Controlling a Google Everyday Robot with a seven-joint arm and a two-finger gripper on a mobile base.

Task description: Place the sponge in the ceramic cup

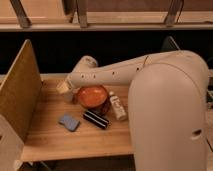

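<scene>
**Gripper at the back-left of the bench, sponge lying loose near the front**

Gripper (64, 87) sits well above the back-left part of the bench (75, 142), close to the back edge and just left of the bowl. It reads only as a pale tan tip on the end of the arm; cannot tell whether it is parted, closed or holding anything.

Cup (68, 95): a small greyish shape directly under and in front of the gripper tip, mostly hidden by it. It seems to touch the bowl's left rim, but that cannot be confirmed.

Arm (115, 74), white and thick, runs from the gripper along the back edge toward the right. There it meets the robot's large white body (170, 110), which covers the right end of the bench.

Bowl (92, 96), wide and orange-red, stands upright near the middle of the bench, toward the back.

A white bottle (117, 106) lies on its side just right of the bowl.

A black striped block (96, 119) lies flat in front of the bowl, angled toward the front-right.

Sponge (69, 121), blue-grey, lies flat left of the block and nearer the front edge. It is well apart from the gripper and the cup, with nothing touching it.

A tall brown side panel (20, 95) stands along the left edge.
</scene>
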